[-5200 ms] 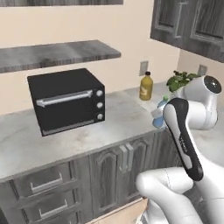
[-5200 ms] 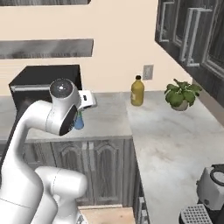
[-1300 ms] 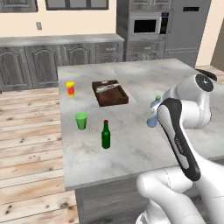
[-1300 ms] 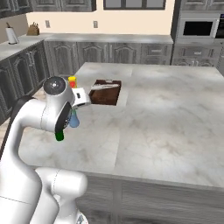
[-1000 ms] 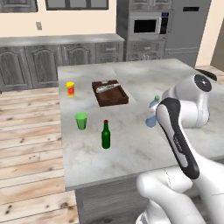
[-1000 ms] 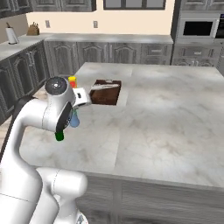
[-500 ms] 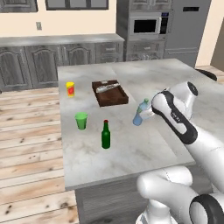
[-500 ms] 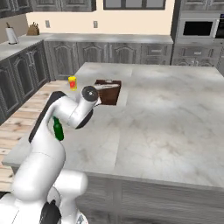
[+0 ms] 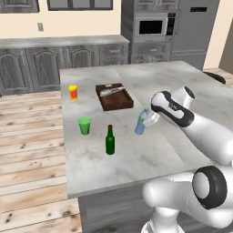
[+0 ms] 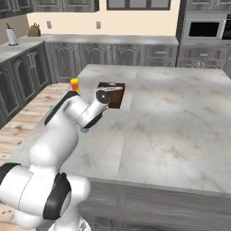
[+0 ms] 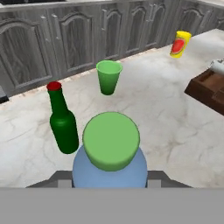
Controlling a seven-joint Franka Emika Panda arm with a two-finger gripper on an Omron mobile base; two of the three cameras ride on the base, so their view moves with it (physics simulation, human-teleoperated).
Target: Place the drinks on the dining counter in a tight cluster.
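Blue-tinted water bottle (image 9: 141, 124) pinched in the gripper (image 9: 146, 122), carried low over the marble island (image 9: 136, 154), just right of the green glass bottle (image 9: 109, 140). Placing step, I'd say: next, ease it down close beside that bottle, then let go.

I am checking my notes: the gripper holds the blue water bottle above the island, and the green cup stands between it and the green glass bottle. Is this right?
Not quite. In the left base view the green glass bottle stands between the water bottle in the gripper and the green cup. The grip above the island is right.
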